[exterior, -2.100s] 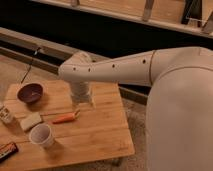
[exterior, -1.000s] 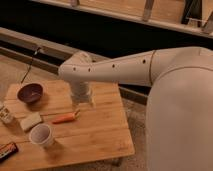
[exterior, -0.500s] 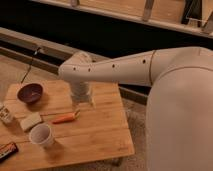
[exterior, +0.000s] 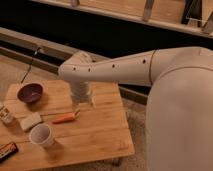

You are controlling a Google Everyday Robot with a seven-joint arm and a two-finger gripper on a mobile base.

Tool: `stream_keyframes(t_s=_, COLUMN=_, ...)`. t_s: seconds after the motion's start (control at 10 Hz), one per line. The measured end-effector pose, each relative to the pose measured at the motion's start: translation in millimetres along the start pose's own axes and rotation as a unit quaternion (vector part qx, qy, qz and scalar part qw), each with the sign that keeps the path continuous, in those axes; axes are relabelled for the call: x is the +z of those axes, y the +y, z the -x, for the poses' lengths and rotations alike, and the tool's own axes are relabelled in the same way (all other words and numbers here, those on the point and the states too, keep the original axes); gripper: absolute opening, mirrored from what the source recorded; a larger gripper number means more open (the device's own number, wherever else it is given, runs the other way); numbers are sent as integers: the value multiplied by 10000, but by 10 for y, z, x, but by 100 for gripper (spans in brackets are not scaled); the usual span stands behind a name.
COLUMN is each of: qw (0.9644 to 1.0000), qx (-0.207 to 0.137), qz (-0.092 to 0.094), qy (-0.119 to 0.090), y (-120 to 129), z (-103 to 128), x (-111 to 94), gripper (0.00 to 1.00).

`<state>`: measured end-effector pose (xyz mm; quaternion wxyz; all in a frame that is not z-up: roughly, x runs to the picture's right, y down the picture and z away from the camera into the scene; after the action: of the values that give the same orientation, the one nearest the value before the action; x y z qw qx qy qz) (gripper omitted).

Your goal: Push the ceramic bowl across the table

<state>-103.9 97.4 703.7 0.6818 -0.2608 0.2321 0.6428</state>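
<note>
The bowl (exterior: pixel 30 92) sits upright at the far left corner of the worktop (exterior: pixel 102 137), its inside dark. To its right the gripper (exterior: pixel 83 102) hangs well above the wood, apart from the bowl; how the jaws stand cannot be told. A cup (exterior: pixel 41 135) stands open-mouthed in front of the bowl, and a carrot (exterior: pixel 65 118) lies to the right of them.

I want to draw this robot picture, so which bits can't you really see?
Camera view: the gripper hangs over the middle of the table, right of the ceramic bowl; exactly how high it is above the wood cannot be told from this angle.
Camera view: the dark packet and the pale thing are cut off by the left edge.
Camera view: the ceramic bowl's inside is too dark to read.
</note>
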Motion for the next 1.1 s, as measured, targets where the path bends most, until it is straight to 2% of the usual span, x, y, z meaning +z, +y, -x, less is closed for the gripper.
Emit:
stream_keyframes(t_s=0.7, qw=10000, qx=-3, qz=-1, qy=-1, y=1, z=0, x=0, gripper=65)
stream_keyframes(t_s=0.8, qw=9999, qx=-100, qz=-18, qy=-16, y=6, z=0, x=-7, gripper=65)
stream_keyframes(t_s=1.0, qw=9975, qx=-686, qz=-109, qy=-124, y=185, z=15, x=-51, gripper=65)
stream_keyframes(t_s=1.1, qw=9927, qx=-1171, qz=-204, qy=-198, y=366, z=27, x=-83, gripper=65)
